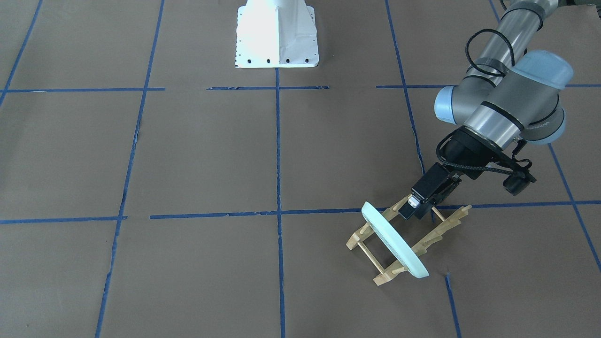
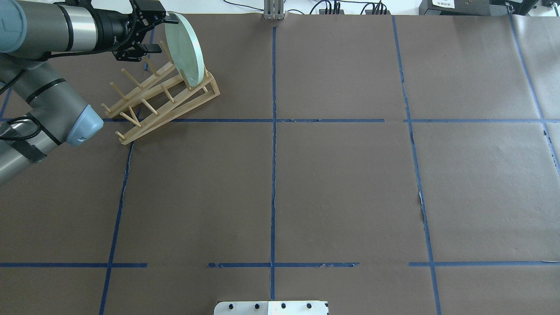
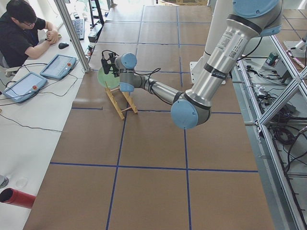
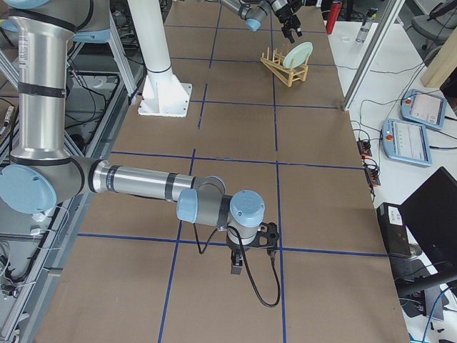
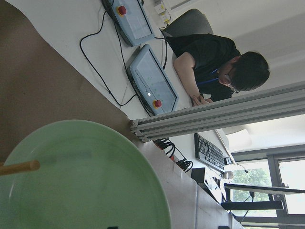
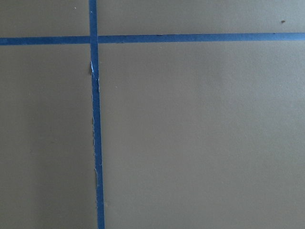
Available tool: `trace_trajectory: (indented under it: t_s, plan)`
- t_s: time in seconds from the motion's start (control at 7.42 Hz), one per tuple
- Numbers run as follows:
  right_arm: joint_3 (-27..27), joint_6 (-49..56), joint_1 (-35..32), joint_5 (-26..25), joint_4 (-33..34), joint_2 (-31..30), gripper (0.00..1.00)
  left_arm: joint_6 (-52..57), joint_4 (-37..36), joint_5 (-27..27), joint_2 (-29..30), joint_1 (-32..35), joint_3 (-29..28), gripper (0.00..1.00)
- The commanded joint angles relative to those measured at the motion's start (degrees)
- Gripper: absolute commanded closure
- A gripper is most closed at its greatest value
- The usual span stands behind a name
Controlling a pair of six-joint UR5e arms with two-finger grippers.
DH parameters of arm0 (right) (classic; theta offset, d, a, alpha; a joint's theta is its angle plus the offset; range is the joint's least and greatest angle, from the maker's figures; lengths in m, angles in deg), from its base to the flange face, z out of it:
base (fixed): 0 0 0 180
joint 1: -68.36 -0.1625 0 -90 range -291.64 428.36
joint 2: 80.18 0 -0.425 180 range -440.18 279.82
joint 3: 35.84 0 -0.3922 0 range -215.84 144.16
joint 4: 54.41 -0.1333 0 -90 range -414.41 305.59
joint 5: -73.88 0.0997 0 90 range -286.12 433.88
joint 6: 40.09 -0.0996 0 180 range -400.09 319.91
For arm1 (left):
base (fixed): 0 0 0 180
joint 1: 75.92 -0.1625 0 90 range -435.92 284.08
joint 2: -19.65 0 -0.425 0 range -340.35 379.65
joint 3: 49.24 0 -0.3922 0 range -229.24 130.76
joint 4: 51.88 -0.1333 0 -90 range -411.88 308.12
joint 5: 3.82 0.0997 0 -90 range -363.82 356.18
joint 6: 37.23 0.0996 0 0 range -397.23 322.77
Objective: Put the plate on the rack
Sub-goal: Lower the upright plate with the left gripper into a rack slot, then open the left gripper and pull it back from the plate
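The pale mint-green plate [image 1: 396,241] stands on edge between the pegs of the light-wood rack [image 1: 439,232], leaning slightly. It also shows in the overhead view [image 2: 186,48], at the far end of the rack [image 2: 148,105]. My left gripper [image 2: 159,35] hovers over the rack just behind the plate's upper rim. Its jaws are apart and hold nothing. The left wrist view shows the plate's face [image 5: 86,181] at its lower left, with one peg [image 5: 19,167] in front of it. My right gripper [image 4: 235,266] hangs low over bare table far from the rack. I cannot tell if it is open or shut.
The white robot base [image 1: 277,35] stands at mid-table. Blue tape lines [image 2: 273,153] grid the brown table. An operator [image 3: 21,33] sits at a side table beyond the rack, with control tablets [image 3: 57,66] in front of him. A metal post [image 3: 72,28] stands near the rack.
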Motion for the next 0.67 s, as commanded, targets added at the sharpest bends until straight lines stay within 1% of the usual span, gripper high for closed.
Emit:
trace_trajectory:
  t_s: [0.0,0.13,0.27,0.4,0.54]
  plan:
    - [-0.03,0.0,-0.03,0.0,0.0,0.0,0.0,16.8,-28.88,-7.22,-2.9,1.48,9.49,0.0]
    - [-0.03,0.0,-0.03,0.0,0.0,0.0,0.0,27.35,-45.3,-7.33,-3.18,1.65,14.32,0.0]
    - [0.05,0.0,-0.03,0.0,0.0,0.0,0.0,36.6,-55.91,-7.24,-3.27,2.09,17.85,0.0]
    - [0.06,0.0,0.06,0.0,0.0,0.0,0.0,48.17,-61.49,-7.33,-5.97,3.75,20.67,0.0]
    - [-0.03,0.0,0.06,0.0,0.0,0.0,0.0,60.21,-61.99,-8.11,-10.0,7.16,21.83,0.0]
